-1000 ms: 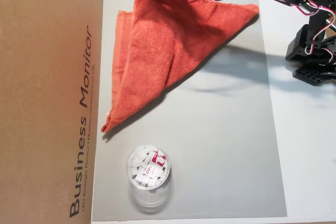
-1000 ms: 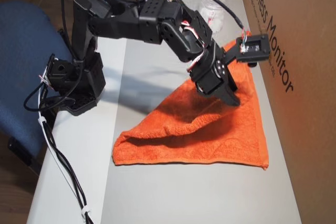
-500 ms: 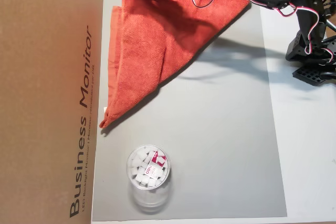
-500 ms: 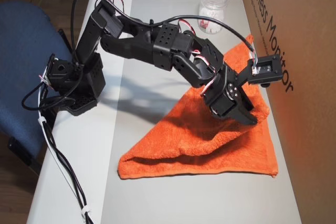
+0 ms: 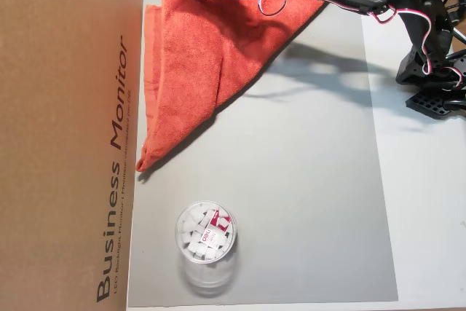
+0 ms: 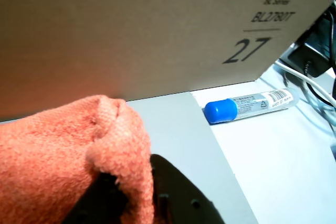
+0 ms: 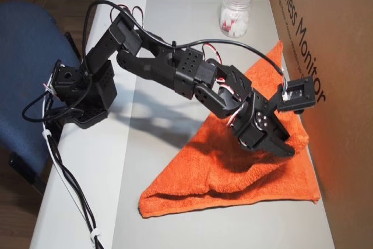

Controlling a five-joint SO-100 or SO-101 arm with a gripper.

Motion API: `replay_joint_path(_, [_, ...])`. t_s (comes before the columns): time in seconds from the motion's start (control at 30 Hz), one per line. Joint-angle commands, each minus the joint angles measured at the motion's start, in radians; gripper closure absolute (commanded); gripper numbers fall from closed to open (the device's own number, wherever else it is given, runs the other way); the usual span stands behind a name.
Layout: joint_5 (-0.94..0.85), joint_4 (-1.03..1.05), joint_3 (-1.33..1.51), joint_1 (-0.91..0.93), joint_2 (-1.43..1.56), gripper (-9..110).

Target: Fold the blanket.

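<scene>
Terry-cloth blanket (image 5: 196,56), soft and limp, lies doubled into a triangle at upper left of an overhead view, against the box (image 5: 69,136). Gripper (image 6: 131,192) pinches a bunched corner; hems offer the surest hold.

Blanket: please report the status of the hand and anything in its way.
Hand shut on blanket, pinching a raised corner. Blanket folded into a triangle on the grey mat. Cardboard box close beside the hand; clear cup apart.
</scene>
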Motion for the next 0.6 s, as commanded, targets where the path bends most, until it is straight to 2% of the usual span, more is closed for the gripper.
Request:
replay_joint_path(0.0, [-0.008, -0.044, -0.087, 0.017, -0.014, 102])
replay_joint_path(0.43, [-0.009, -0.224, -0.192, 0.018, -0.202, 102])
replay_joint_path(0.57, [-0.071, -0.314, -0.192, 0.025, -0.267, 102])
